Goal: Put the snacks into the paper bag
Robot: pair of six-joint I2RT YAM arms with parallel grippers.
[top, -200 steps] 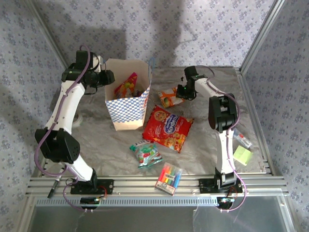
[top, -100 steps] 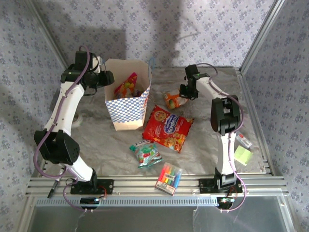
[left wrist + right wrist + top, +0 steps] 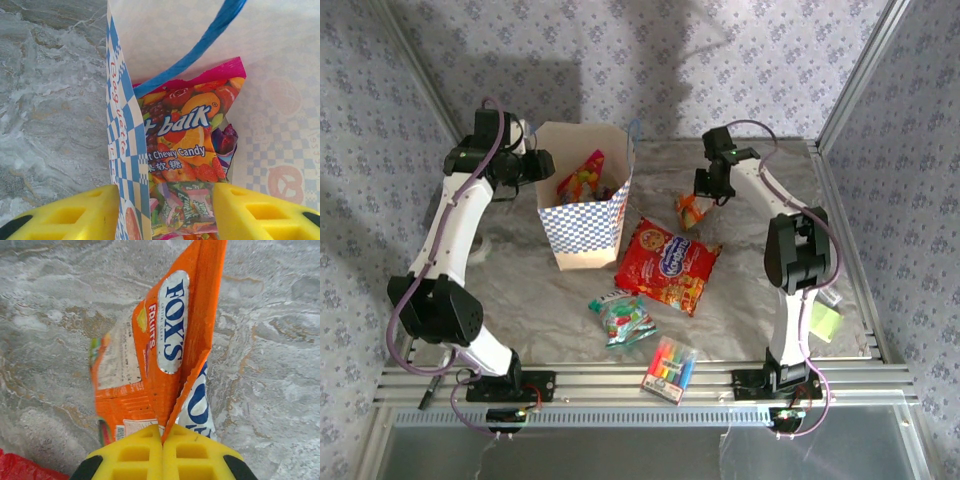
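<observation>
Your right gripper has its jaws pressed together on the bottom edge of the orange Fox's packet. In the overhead view that packet hangs under the right gripper, right of centre, just above the red cookie bag.

Your left gripper has its jaws spread. The paper bag puts its checkered wall between the yellow fingers. The pink-edged chewy candy bag stands inside it.

From above, the paper bag stands upright at upper centre-left with the left gripper at its left rim. A green-red packet lies on the table below it, and the marker pack lies near the bottom edge.
</observation>
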